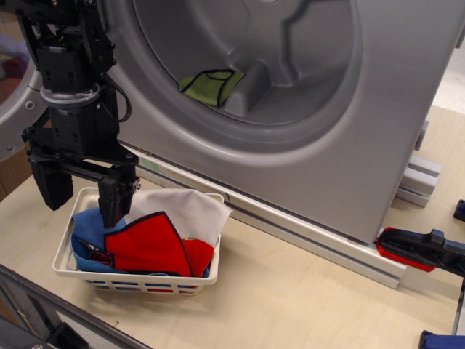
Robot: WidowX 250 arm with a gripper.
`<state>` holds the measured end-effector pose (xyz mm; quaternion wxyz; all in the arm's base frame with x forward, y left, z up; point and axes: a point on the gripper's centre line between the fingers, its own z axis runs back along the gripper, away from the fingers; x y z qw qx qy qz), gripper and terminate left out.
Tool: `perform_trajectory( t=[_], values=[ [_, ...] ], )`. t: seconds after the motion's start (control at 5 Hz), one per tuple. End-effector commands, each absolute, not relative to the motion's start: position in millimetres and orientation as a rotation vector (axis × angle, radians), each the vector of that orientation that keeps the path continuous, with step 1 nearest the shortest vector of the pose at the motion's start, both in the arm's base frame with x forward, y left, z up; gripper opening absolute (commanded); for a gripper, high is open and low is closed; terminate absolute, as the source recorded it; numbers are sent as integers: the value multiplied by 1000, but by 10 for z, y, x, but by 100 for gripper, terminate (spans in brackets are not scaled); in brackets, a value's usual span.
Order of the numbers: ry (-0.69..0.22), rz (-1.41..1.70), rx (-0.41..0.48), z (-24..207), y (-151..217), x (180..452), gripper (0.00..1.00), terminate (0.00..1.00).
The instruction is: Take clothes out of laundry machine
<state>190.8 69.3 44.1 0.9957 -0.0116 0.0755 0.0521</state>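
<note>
A small lime-green cloth (209,86) with thin dark edging lies inside the drum of the silver-grey laundry machine (378,109), low on the left, next to a raised rib. My black gripper (81,198) hangs outside the machine at the left, just above the left end of the white basket. Its jaws are spread wide and hold nothing. The green cloth is well up and to the right of the gripper.
A white slotted basket (80,270) on the wooden table holds a red dark-edged cloth (149,246), a blue cloth (89,227) and a white cloth (190,209). The round door (16,94) stands open at far left. A red-and-black clamp (414,249) lies at right.
</note>
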Motion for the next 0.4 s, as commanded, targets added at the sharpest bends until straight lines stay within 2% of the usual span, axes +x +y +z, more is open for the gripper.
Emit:
perform_trajectory(
  t=[0.0,0.2],
  values=[
    [151,104,-23,441,693,1908,100,0],
    [65,72,75,440,747,2200,100,0]
  ],
)
